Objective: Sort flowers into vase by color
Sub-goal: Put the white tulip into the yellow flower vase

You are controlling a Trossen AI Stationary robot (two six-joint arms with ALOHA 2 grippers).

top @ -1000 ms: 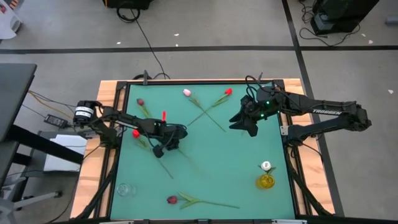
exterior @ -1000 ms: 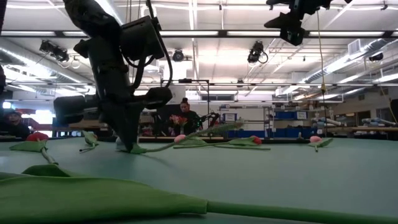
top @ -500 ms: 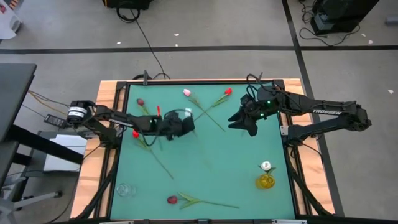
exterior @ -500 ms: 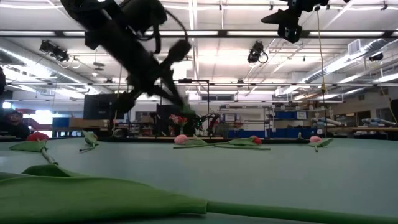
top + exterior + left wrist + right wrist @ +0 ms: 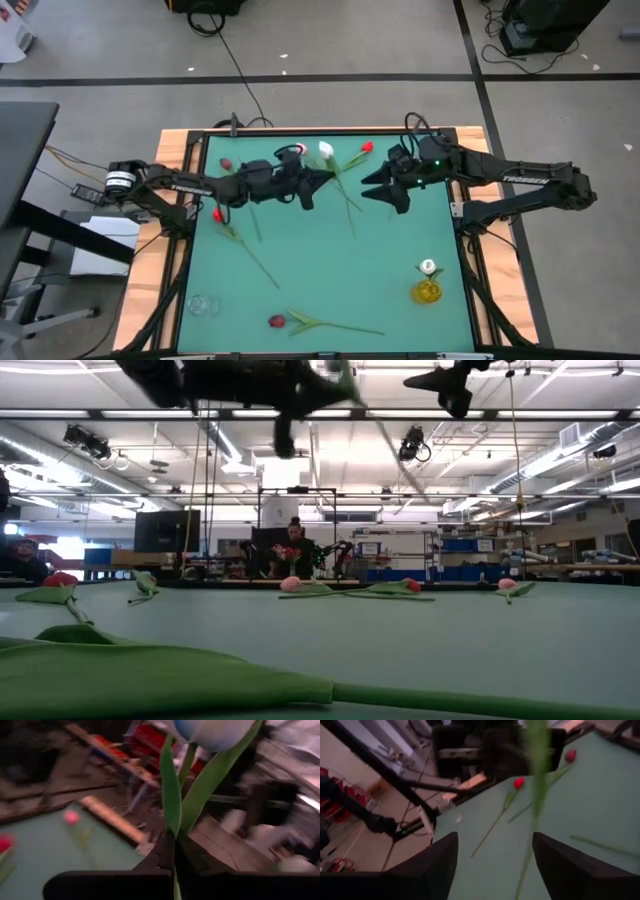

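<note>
My left gripper [image 5: 328,178] is high over the table's far middle, shut on a white tulip [image 5: 326,150] whose head [image 5: 215,730] and green leaves stand beyond the fingers in the left wrist view. My right gripper [image 5: 370,185] hovers open just to the right, facing it; the blurred stem [image 5: 535,795] crosses its wrist view. Lying flat on the mat are a red tulip [image 5: 367,147], a maroon one [image 5: 226,163], another red one [image 5: 218,214] and a dark red one [image 5: 277,321]. My left gripper pinches the white tulip's stem [image 5: 175,840] between its two fingers, right where the leaves [image 5: 172,795] spring from it. The fingers come about level from the table's left and lie across the stem. The tulip is lifted clear, its long stem [image 5: 348,215] trailing toward the near edge.
A yellow vase [image 5: 428,291] with a white flower [image 5: 428,266] stands near the right edge. A clear glass vase [image 5: 200,304] stands at the near left corner. A wooden frame [image 5: 190,150] rims the green mat. People sit in the room beyond the far edge.
My left gripper rose from the mat left of centre, where it pointed down, and swung up toward the far edge and the right, tipping to about level. The white tulip came up with it and now hangs clear. My right gripper shifted slightly toward the left.
</note>
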